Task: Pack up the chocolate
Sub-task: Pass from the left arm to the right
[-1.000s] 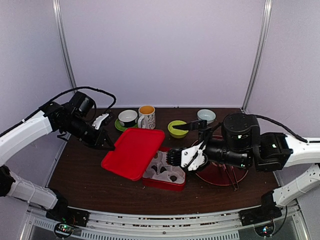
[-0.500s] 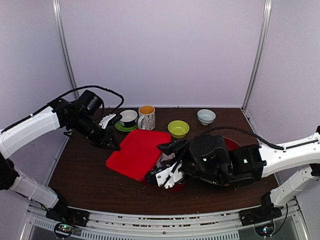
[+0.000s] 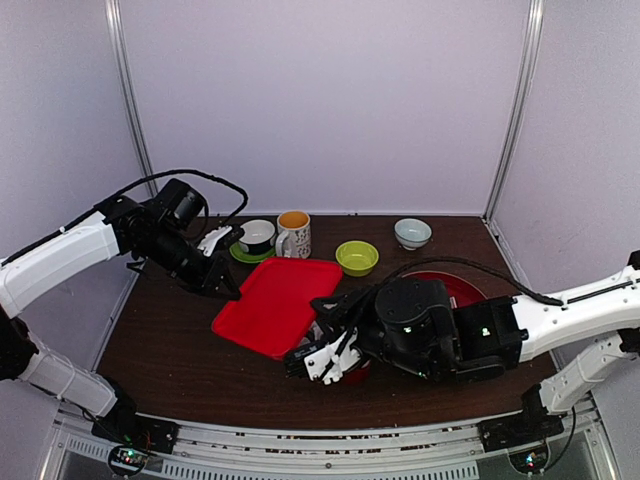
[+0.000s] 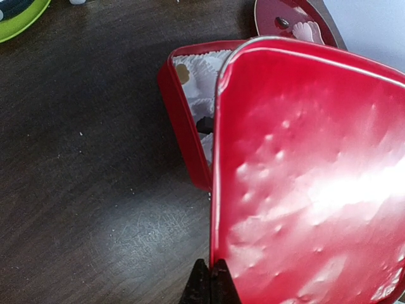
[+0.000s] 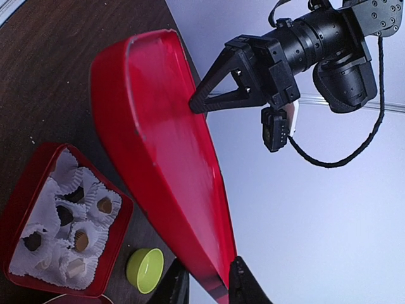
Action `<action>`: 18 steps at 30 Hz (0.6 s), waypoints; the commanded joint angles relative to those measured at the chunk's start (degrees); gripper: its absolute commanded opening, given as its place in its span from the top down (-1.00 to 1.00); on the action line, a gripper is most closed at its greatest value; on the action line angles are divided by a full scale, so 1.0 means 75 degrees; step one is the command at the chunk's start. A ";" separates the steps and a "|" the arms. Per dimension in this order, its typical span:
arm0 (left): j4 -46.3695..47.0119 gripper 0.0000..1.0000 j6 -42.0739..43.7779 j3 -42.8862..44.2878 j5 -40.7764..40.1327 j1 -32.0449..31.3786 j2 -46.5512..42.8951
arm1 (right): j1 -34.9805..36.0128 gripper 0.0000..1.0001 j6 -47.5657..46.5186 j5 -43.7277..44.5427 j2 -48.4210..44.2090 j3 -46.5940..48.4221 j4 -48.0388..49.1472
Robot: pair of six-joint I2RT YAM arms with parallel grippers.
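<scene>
Red glossy lid (image 5: 158, 152) tilts over the dark counter (image 4: 82, 158); left pincer (image 4: 210, 282) pinches one rim, right pincer (image 5: 207, 285) straddles another (clamped or not, cannot tell). Chocolates (image 5: 65, 215) sit in frilled paper cups (image 5: 95, 190) inside the open box (image 5: 16, 209).

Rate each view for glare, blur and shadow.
Left wrist: broad white glare washes out the lid; the table is sharp. Right wrist: the lid's near end is soft, the box clear. Top: even light, grainy, the right arm covering most of the box.
</scene>
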 commanded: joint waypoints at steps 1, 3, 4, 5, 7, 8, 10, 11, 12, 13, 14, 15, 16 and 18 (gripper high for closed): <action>0.0124 1.00 -0.0095 0.0221 0.0085 -0.0046 -0.0065 | 0.0093 0.57 -0.0076 0.0246 0.0205 -0.0096 0.0087; 0.0124 1.00 -0.0099 0.0221 0.0103 -0.0043 -0.0065 | 0.0117 0.67 -0.0062 0.0272 0.0243 -0.0099 0.0038; 0.0124 1.00 -0.0108 0.0221 0.0114 -0.0052 -0.0065 | 0.0133 0.69 -0.0049 0.0291 0.0262 -0.0109 0.0025; 0.0124 1.00 -0.0110 0.0227 0.0099 -0.0053 -0.0065 | 0.0145 0.70 -0.0031 0.0300 0.0260 -0.0117 0.0003; 0.0157 1.00 -0.0131 0.0227 0.0048 -0.0047 -0.0085 | 0.0168 0.75 -0.0003 0.0301 0.0263 -0.0124 -0.0055; 0.0200 1.00 -0.0140 0.0222 0.0054 -0.0047 -0.0093 | 0.0171 0.78 0.0010 0.0299 0.0269 -0.0137 -0.0063; 0.0297 1.00 -0.0185 0.0194 0.0076 -0.0048 -0.0119 | 0.0190 0.82 -0.0004 0.0308 0.0280 -0.0156 -0.0065; 0.0353 1.00 -0.0201 0.0168 0.0096 -0.0047 -0.0129 | 0.0200 0.84 -0.0011 0.0338 0.0296 -0.0168 -0.0070; 0.0418 0.95 -0.0223 0.0138 0.0113 -0.0046 -0.0143 | 0.0215 0.87 -0.0015 0.0369 0.0314 -0.0169 -0.0074; 0.0478 0.87 -0.0252 0.0114 0.0116 -0.0051 -0.0155 | 0.0227 0.89 -0.0012 0.0384 0.0329 -0.0172 -0.0097; 0.0558 0.77 -0.0287 0.0082 0.0121 -0.0041 -0.0183 | 0.0242 0.92 -0.0012 0.0384 0.0332 -0.0170 -0.0133; 0.0653 0.64 -0.0322 0.0046 0.0161 -0.0049 -0.0226 | 0.0248 0.93 -0.0002 0.0384 0.0333 -0.0178 -0.0143; 0.0826 0.49 -0.0369 -0.0006 0.0282 -0.0047 -0.0288 | 0.0259 0.94 0.0025 0.0384 0.0339 -0.0181 -0.0169; 0.1282 0.26 -0.0516 -0.0148 0.0542 -0.0046 -0.0484 | 0.0269 0.95 0.0080 0.0354 0.0331 -0.0164 -0.0296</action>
